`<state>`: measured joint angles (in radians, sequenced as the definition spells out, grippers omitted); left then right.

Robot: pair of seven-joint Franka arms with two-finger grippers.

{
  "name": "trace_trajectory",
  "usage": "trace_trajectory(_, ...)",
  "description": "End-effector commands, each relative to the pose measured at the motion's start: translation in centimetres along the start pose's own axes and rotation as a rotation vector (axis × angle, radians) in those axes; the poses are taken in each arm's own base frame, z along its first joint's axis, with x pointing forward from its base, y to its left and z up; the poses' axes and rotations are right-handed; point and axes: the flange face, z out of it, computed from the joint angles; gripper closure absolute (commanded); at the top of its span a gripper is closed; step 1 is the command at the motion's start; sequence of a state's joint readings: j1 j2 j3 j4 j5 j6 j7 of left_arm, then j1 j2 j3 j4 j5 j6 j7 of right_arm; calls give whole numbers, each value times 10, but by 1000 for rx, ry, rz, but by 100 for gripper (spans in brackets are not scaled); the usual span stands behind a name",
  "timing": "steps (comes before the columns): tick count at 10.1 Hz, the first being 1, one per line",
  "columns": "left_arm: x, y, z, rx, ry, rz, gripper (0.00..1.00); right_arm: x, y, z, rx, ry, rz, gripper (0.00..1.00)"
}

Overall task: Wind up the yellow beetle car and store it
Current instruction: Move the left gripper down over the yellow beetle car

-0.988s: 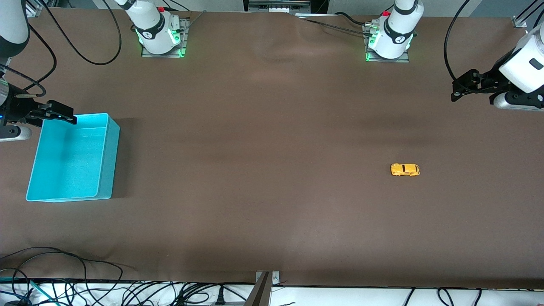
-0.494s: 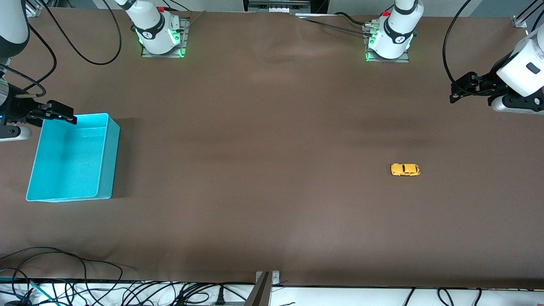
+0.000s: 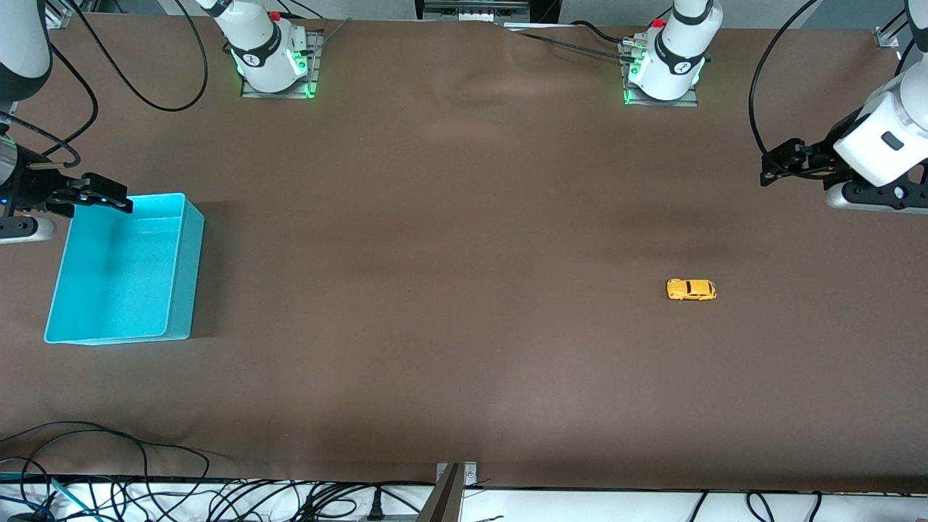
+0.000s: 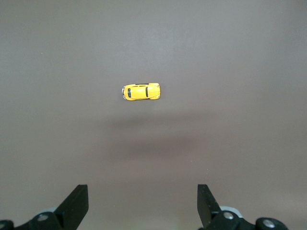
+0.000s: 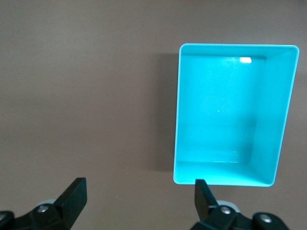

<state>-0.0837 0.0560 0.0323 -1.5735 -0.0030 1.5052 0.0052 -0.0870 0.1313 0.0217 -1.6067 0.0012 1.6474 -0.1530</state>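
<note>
Left hand [image 4: 140, 206] open, base cut off, above yellow beetle car [image 4: 140, 91].

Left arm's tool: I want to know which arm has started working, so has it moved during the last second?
Yes. The left tool has shifted slightly toward the table's middle, high above the table; the yellow beetle car stayed put.

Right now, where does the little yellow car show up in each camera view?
Front view: yellow beetle car alone on the brown table, toward the left arm's end.
Left wrist view: car above centre, ahead of the open left gripper.
Right wrist view: not in it.
Shared landmark: the brown table.
</note>
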Motion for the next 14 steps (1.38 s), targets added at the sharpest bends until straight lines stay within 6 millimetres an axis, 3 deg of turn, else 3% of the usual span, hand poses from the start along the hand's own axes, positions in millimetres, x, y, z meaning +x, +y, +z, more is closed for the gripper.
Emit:
trace_trajectory(1,14,3,2,-13,1,63,0,7,2,2,21,-1,16,0)
trace_trajectory(3,23,7,18,-13,-26,157,0,11,-5,5,20,-6,5,0)
trace_trajectory(7,64,-5,79,-25,-39,479,0,21,-8,26,21,-34,-4,0)
trace_trajectory(10,70,-20,150,-21,-37,673,0,24,-12,29,19,-28,-12,0)
trace_trajectory(13,67,-21,229,-11,-21,889,0,27,-30,31,7,-32,-45,0)
trace_trajectory(14,68,-21,243,3,4,962,0,27,-29,31,7,-32,-43,0)
